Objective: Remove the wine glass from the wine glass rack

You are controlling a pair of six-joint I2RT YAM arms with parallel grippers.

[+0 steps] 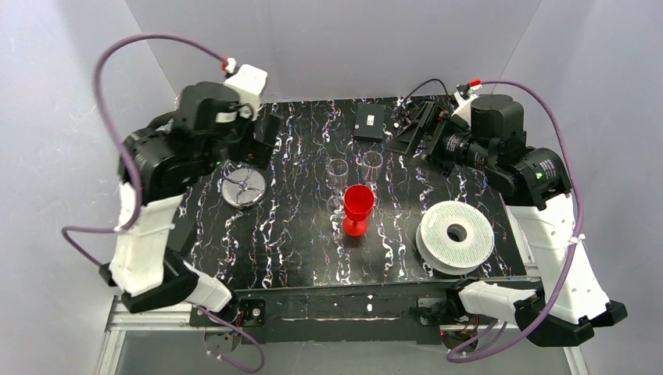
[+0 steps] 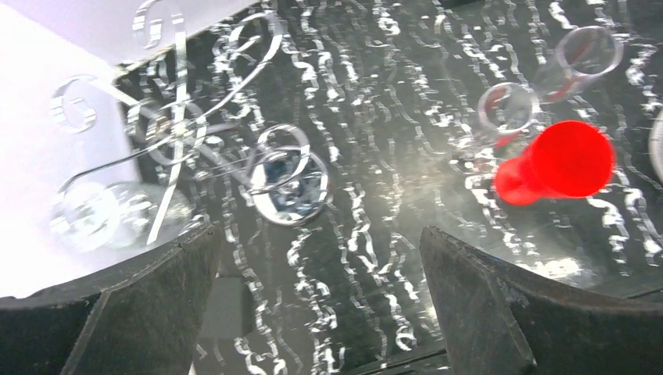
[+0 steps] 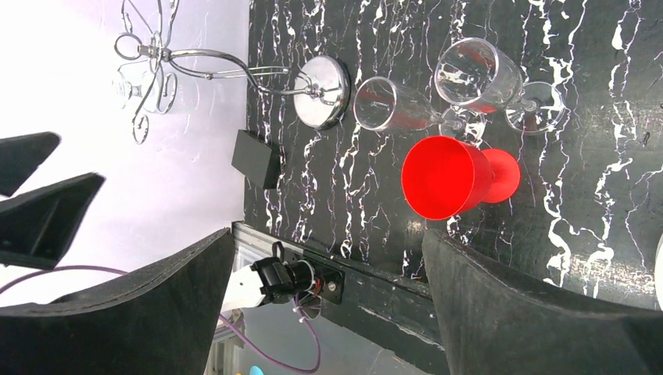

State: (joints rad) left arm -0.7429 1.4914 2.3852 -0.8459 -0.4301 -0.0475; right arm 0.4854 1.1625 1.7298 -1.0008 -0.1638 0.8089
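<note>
One clear wine glass (image 2: pixel 109 215) hangs among the curled hooks of the wine glass rack (image 2: pixel 293 187), with the left gripper (image 2: pixel 319 234) near the rack and the right gripper (image 3: pixel 328 234) well apart from it, both spread wide and empty — a crooked pull could snag the glass's foot and topple the rack.

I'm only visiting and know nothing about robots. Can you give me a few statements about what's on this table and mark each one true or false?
1. The red cup stands upright on the table. True.
2. The left tool is clamped on a glass. False: it is open and holds nothing.
3. Two clear glasses stand just beyond the red cup. True.
4. The white spool lies on the robot's left side. False: it lies on the right side, near the right arm's base.
5. The right tool is open and empty. True.
</note>
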